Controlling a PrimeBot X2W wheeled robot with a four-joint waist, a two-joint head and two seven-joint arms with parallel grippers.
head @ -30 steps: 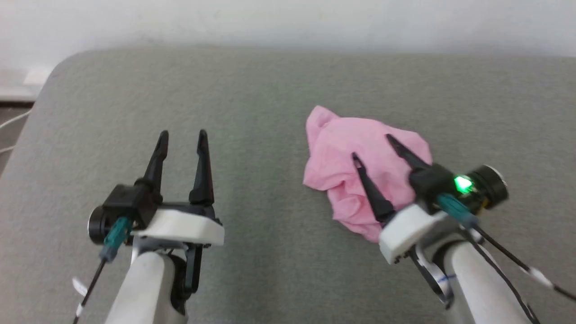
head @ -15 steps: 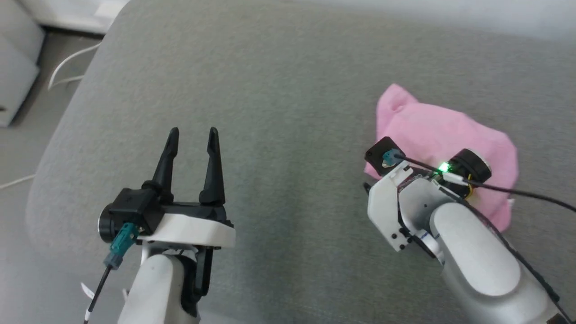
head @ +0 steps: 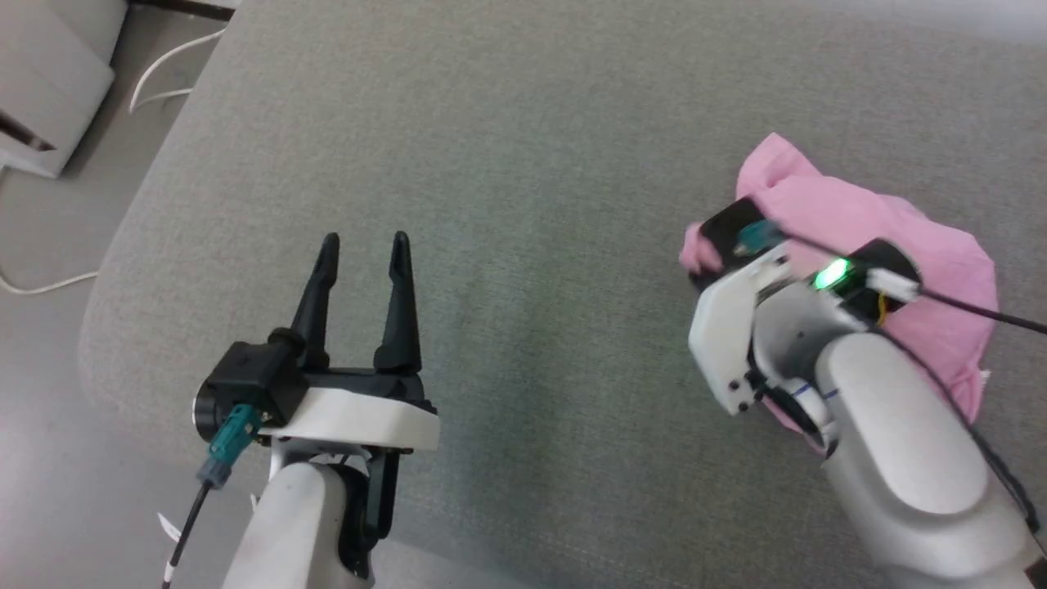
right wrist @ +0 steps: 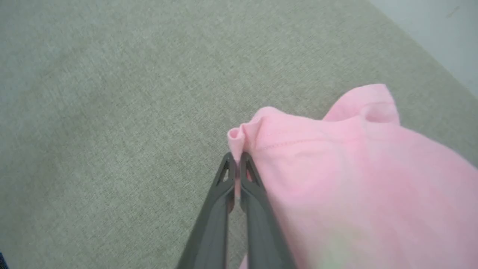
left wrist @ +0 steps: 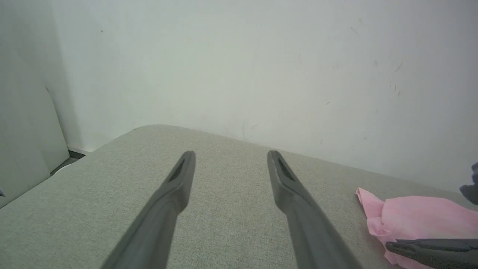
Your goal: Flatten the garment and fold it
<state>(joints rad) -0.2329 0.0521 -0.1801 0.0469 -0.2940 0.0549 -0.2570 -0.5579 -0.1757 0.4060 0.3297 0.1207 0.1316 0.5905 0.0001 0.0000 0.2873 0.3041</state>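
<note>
— Grey worktop (head: 523,123), starting at the far left: what's the left hand (head: 365,239) doing?
— Hovering over bare fabric, fingers spread, same as a second ago.
— And to the right?
— The right hand (right wrist: 236,157) was spread over the pink garment (right wrist: 354,179) a second ago. Now it's pressed together, pinching a fold at the left edge. The garment lies crumpled on the worktop's right side.

The place looks like a plain indoor room set up for testing rather than a furnished home, though this cannot be told for sure. A broad fabric-covered surface (head: 523,123) in grey-green weave, with a rounded corner, stands against a bare, lightly scuffed white wall (left wrist: 239,56). Beside it are a pale smooth floor (head: 49,393), a loose white cable (head: 151,65) and a flat pale panel (head: 57,82).
</note>
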